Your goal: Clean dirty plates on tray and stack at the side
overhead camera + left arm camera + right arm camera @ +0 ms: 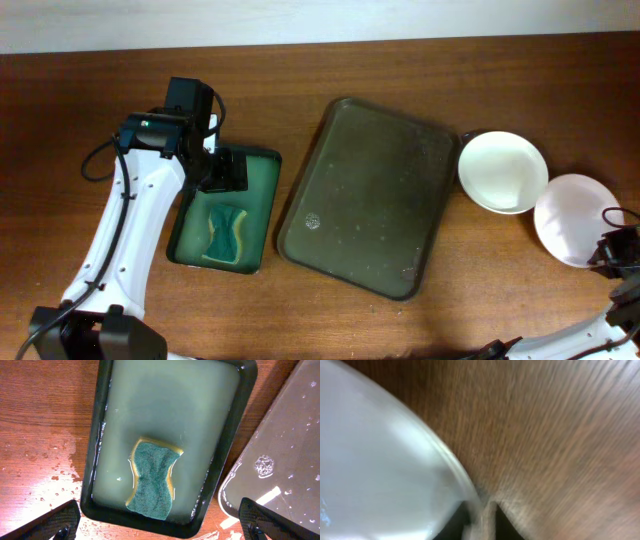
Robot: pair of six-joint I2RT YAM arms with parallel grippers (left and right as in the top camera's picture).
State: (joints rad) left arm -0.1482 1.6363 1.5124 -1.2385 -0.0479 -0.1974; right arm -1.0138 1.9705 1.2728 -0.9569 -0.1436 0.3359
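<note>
The large olive-brown tray [365,195] lies mid-table with no plate on it, only water drops. A white plate [503,172] sits on the table just right of the tray; I cannot tell whether another plate lies under it. A second white plate [573,218] is further right, its right rim pinched in my right gripper [608,250]. The blurred right wrist view shows that plate [375,460] with its rim between the jaws [482,520]. A small blue smear shows on the plate in my right gripper. My left gripper [225,170] is open and empty [160,527] above the green tray.
The small green tray [225,210] [165,420] holds shallow water and a yellow-green sponge [227,232] [152,480]. Water drops lie on the wood around it. The olive tray's corner [285,460] is right beside it.
</note>
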